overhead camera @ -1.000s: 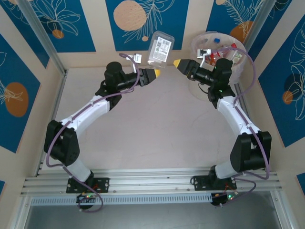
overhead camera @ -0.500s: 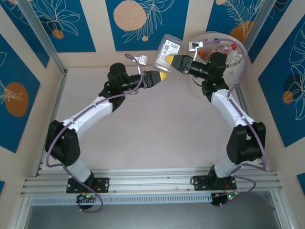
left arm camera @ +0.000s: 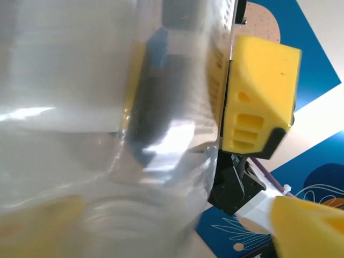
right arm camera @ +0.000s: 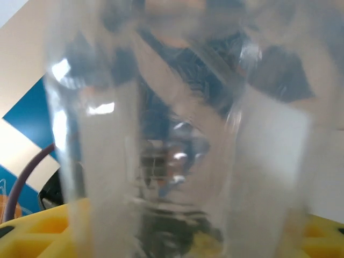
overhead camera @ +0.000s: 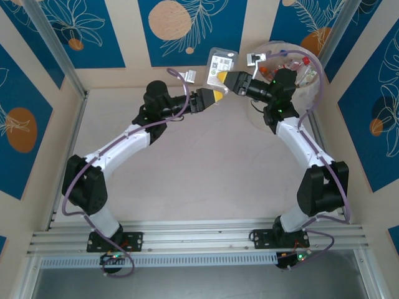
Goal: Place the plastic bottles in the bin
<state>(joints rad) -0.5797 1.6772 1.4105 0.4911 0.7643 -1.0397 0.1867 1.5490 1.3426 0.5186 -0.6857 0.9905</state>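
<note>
A clear plastic bottle (overhead camera: 219,62) with a white printed label hangs in the air by the back wall, between both yellow-tipped grippers. My right gripper (overhead camera: 232,80) is closing on its right side; in the right wrist view the clear bottle (right arm camera: 177,134) sits close up between that gripper's (right arm camera: 177,239) yellow fingers. My left gripper (overhead camera: 216,96) is just below and left of the bottle, jaws spread wide. In the left wrist view the bottle (left arm camera: 107,107) is close up, with the right gripper's yellow finger (left arm camera: 258,102) against it. The cream-white bin (overhead camera: 316,80) stands right behind the right wrist.
Several bottles with red labels and caps (overhead camera: 293,64) lie inside the bin. Blue patterned wall panels (overhead camera: 187,25) close off the back and sides. The pale tabletop (overhead camera: 206,168) stretches between the two arms.
The left gripper carried the bottle rightward to the right gripper, then opened its jaws. The right gripper moved up and left to meet it and began closing on the bottle.
</note>
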